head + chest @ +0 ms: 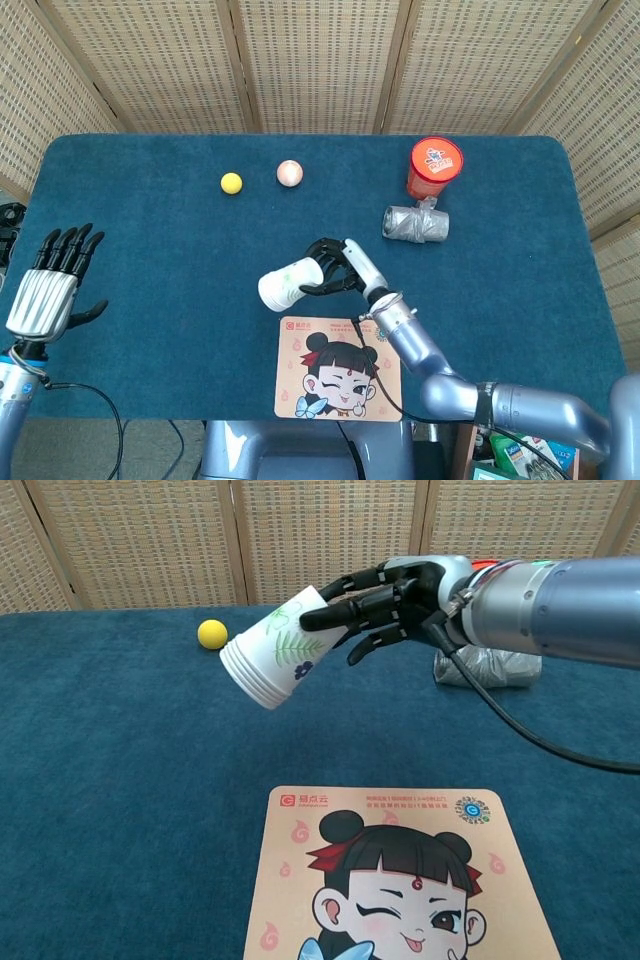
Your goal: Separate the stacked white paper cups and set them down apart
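The mat (338,367) lies at the desk's (150,300) near edge. Just beyond it the right hand (338,270) grips the cups (285,284), stacked and tilted on their side in the air, mouths pointing left. The left hand (50,290) hangs over the desk's left side, fingers spread, holding nothing; bare cloth lies between them. Further back sit a yellow ball (231,182), a pink ball (289,172), a silver roll (415,222) and a red can (433,165).

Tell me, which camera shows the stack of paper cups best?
The chest view: the paper cups look larger there, their stacked rims and leaf print clear in the right hand. The head view shows them small, from above.
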Motion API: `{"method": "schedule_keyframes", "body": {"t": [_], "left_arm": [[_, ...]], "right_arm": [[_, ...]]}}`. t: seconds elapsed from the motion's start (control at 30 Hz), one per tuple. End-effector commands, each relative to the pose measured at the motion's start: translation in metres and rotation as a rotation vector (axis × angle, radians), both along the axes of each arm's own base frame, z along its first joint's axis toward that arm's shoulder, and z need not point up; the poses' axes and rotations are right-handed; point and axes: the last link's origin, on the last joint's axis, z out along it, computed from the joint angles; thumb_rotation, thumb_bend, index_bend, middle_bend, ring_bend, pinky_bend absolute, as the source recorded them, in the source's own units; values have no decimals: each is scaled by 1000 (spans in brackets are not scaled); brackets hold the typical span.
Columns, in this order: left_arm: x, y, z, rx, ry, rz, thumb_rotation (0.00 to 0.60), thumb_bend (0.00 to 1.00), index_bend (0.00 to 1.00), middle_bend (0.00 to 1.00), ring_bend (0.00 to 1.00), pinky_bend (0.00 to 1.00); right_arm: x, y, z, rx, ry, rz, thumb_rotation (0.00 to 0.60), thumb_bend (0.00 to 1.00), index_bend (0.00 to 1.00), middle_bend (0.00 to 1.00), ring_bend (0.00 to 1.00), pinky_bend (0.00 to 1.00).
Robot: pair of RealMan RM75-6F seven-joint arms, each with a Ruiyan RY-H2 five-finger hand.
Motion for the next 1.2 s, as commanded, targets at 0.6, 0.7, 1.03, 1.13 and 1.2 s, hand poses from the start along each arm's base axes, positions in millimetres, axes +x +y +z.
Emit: {"method": "schedule_keyframes", "body": {"t": [0.6, 0.7, 1.03, 1.13, 1.2], "left_arm": [[86, 50, -91, -25, -120, -448, 600, 217, 220, 0, 0, 0], [94, 50, -101, -27, -121, -480, 600, 218, 270, 0, 0, 0], [118, 54, -128, 12, -171, -548, 600, 218, 360, 0, 0, 0], [125, 56, -136, 13, -180, -549, 600, 218, 367, 0, 0, 0], [128, 57, -137, 19, -193, -546, 600, 220, 379, 0, 0, 0]], "right_arm": [[27, 1, -1, 160, -132, -275, 600, 472, 569, 627, 491, 566], [23, -1, 4, 153, -137, -286, 600, 473, 569, 628, 492, 566], [17, -3, 15, 143, -150, -296, 600, 476, 574, 630, 493, 566], [15, -2, 18, 144, -149, -294, 600, 476, 574, 631, 493, 566], [14, -2, 19, 144, -148, -293, 600, 476, 575, 631, 493, 566]]}}
